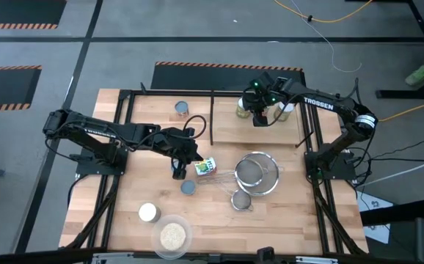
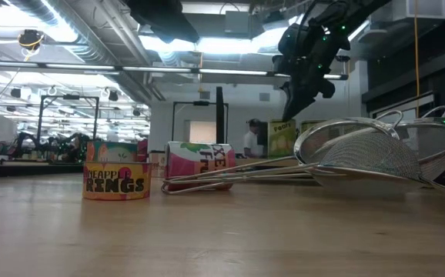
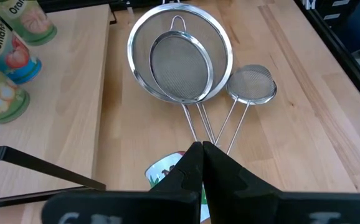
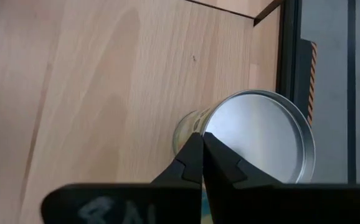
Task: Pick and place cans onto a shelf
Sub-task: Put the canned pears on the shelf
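Note:
The pale-wood shelf with black rails stands at the table's far right. Cans stand on it; the left wrist view shows three. My right gripper is shut and hovers above the shelf, over a can with a silver top. My left gripper is shut and raised over the table's middle, beside a green-red-white labelled can lying on its side. A short silver-blue-topped can, a cream-topped can and one more can stand on the table.
Three wire strainers lie right of the lying can, their handles pointing at it. A clear dish of beige grains sits near the front edge. Black frame rails run along the shelf's left side and the table's edges.

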Controlling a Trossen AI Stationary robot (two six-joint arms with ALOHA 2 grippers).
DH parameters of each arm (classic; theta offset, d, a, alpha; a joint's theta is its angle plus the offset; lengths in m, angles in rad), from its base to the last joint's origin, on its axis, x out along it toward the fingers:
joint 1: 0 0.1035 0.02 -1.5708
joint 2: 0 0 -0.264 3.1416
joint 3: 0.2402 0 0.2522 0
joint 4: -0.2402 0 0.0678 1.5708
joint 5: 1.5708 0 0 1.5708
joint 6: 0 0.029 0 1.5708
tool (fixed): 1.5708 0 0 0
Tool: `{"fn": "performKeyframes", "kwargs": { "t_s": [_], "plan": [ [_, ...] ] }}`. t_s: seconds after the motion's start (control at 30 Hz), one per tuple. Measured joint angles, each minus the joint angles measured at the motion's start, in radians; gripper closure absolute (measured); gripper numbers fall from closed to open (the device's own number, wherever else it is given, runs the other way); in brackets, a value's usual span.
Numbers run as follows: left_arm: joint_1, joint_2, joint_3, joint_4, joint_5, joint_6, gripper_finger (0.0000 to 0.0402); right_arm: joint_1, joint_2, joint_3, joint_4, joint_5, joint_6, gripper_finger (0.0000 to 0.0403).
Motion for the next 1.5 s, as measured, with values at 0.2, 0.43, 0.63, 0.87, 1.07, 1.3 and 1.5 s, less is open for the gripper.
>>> {"fn": "performKeyframes", "kwargs": {
  "t_s": [0.2, 0.43, 0.63, 0.87, 1.07, 1.3, 1.5],
  "plan": [
    [0.000, 0.000, 0.000, 0.000, 0.000, 0.000, 0.0401, 0.000, 0.000, 0.000, 0.000, -0.001, 0.000, 0.0398],
    [0.000, 0.000, 0.000, 0.000, 0.000, 0.000, 0.0401, 0.000, 0.000, 0.000, 0.000, -0.002, 0.000, 0.0390],
    [0.000, 0.000, 0.000, 0.000, 0.000, 0.000, 0.0401, 0.000, 0.000, 0.000, 0.000, -0.002, 0.000, 0.0373],
    [0.000, 0.000, -0.001, 0.000, 0.000, 0.000, 0.0401, 0.000, 0.000, 0.000, 0.000, -0.003, 0.000, 0.0369],
    [0.000, 0.000, -0.001, 0.000, 0.000, 0.000, 0.0401, 0.000, 0.000, 0.000, 0.000, -0.003, 0.000, 0.0368],
    [0.000, 0.000, -0.001, 0.000, 0.000, 0.000, 0.0401, 0.000, 0.000, 0.000, 0.000, -0.002, 0.000, 0.0368],
    [0.000, 0.000, -0.001, 0.000, 0.000, -0.001, 0.0401, 0.000, 0.000, 0.000, 0.001, -0.002, 0.004, 0.0368]
  ]
}}
